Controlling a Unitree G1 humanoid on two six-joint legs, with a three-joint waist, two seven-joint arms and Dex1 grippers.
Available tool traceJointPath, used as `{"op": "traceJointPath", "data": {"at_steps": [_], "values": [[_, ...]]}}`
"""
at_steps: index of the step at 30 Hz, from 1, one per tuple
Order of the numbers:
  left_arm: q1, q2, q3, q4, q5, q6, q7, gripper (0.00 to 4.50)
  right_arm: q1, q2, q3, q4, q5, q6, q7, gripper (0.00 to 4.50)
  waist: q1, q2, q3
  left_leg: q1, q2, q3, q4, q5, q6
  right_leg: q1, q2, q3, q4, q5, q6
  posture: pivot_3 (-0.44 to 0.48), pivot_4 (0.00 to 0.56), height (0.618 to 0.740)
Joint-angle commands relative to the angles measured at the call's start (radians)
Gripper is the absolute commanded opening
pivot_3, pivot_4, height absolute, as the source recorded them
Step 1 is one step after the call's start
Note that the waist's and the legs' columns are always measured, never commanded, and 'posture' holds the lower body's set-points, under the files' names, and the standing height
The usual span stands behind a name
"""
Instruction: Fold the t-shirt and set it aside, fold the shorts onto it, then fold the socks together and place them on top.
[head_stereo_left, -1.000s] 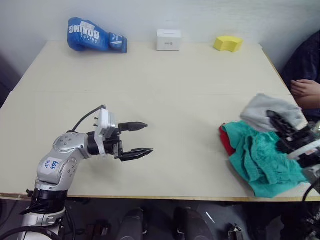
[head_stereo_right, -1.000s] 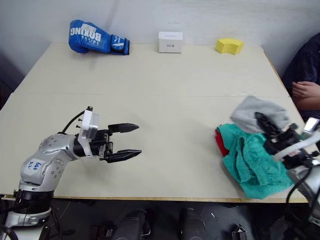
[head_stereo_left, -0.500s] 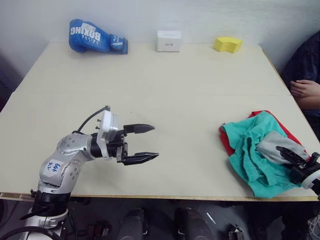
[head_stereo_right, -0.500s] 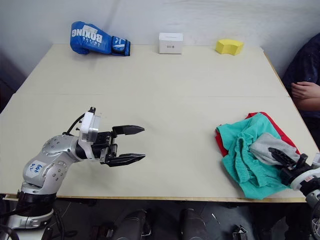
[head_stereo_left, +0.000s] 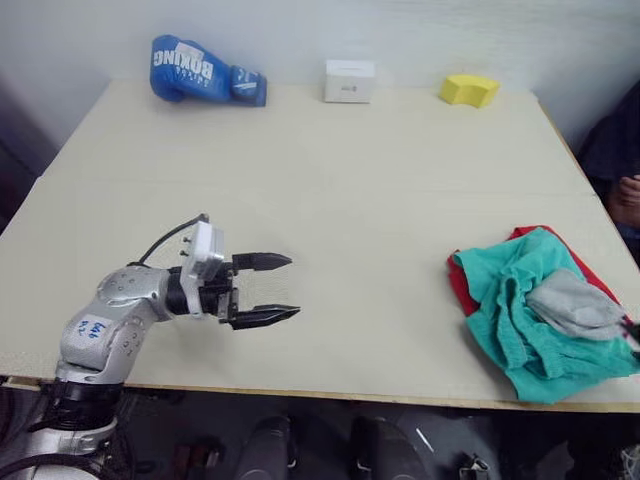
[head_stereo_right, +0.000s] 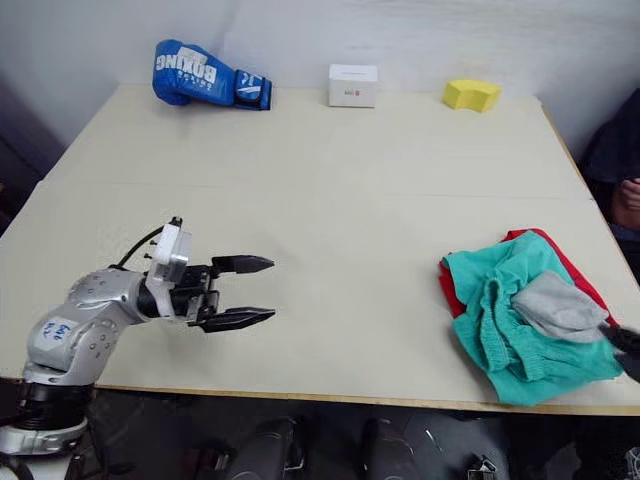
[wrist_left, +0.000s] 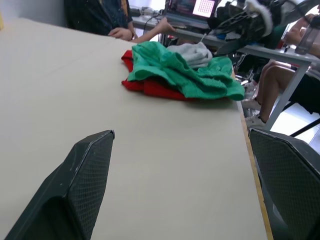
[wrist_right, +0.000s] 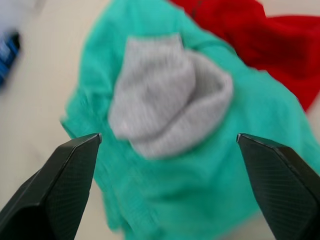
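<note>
At the table's right front lies a pile of clothes. The red t-shirt is at the bottom, and the teal-green shorts lie crumpled over it. The light grey socks rest bunched on top of the shorts. In the right wrist view my right gripper hovers just over the socks, open, with nothing between its fingers. My left gripper stands open over bare table at the left front, far from the pile.
Along the far edge are a blue boxing glove, a small white box and a yellow sponge. A person's hand shows at the right edge. The pile reaches close to the table's front edge.
The right gripper lowered the socks onto the shorts, opened and drew back off to the right. The socks now lie free on the pile. The left arm hardly moved.
</note>
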Motion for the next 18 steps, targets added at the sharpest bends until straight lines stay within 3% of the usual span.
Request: {"op": "traceJointPath", "data": {"at_steps": [1,5,7,10,12,16,18], "values": [[0.041,0.073,0.050,0.031,0.047,-0.067,-0.053,4.50,-0.042,0.018,0.011,-0.061,-0.305,-0.374,0.280,4.47,-0.007,0.000,0.000,0.000,0.001,0.001,0.000,-0.001,-0.001,0.000,0.002,0.000,-0.003,0.000,0.000,0.000,0.150,0.740],[0.080,0.123,0.101,0.106,0.130,-0.163,-0.019,4.50,-0.221,-0.052,0.216,-0.093,-0.653,-0.810,0.439,4.47,-0.024,0.003,0.002,-0.002,0.002,0.002,0.000,-0.004,-0.005,0.000,0.003,0.002,-0.009,0.003,0.001,0.000,0.150,0.740],[0.111,0.126,0.125,0.131,0.174,-0.221,0.007,4.50,-0.370,-0.065,0.338,-0.111,-0.712,-0.889,0.465,4.47,-0.028,0.005,0.003,-0.001,0.002,0.003,0.000,-0.003,-0.005,-0.001,0.003,0.003,-0.009,0.004,0.000,0.000,0.150,0.740],[0.177,0.133,0.169,0.154,0.181,-0.233,0.015,4.50,-0.640,-0.002,0.494,-0.131,-0.699,-0.874,0.424,4.47,-0.029,0.006,0.005,-0.002,0.003,0.003,-0.001,-0.003,-0.007,-0.003,0.002,0.003,-0.009,0.006,-0.002,0.000,0.150,0.740],[0.221,0.131,0.185,0.171,0.199,-0.273,0.018,4.50,-0.715,0.025,0.584,-0.122,-0.752,-0.927,0.495,4.47,-0.025,0.007,0.006,-0.003,0.003,0.003,-0.001,0.001,-0.013,-0.006,0.001,0.003,-0.005,0.006,-0.004,0.000,0.150,0.740],[0.296,0.102,0.229,0.244,0.293,-0.428,0.104,4.50,-0.893,0.181,0.814,-0.087,-0.892,-1.128,0.588,4.47,-0.018,0.006,0.006,-0.006,0.003,0.000,-0.001,0.002,-0.011,-0.007,0.001,-0.001,-0.005,0.004,-0.006,0.000,0.150,0.740],[0.291,0.105,0.224,0.272,0.336,-0.478,0.133,4.50,-0.943,0.237,0.868,-0.023,-0.950,-1.194,0.602,4.47,-0.021,0.005,0.007,-0.006,0.003,0.002,0.001,0.001,-0.009,-0.006,0.001,-0.001,-0.005,0.004,-0.006,0.000,0.150,0.740]]}}
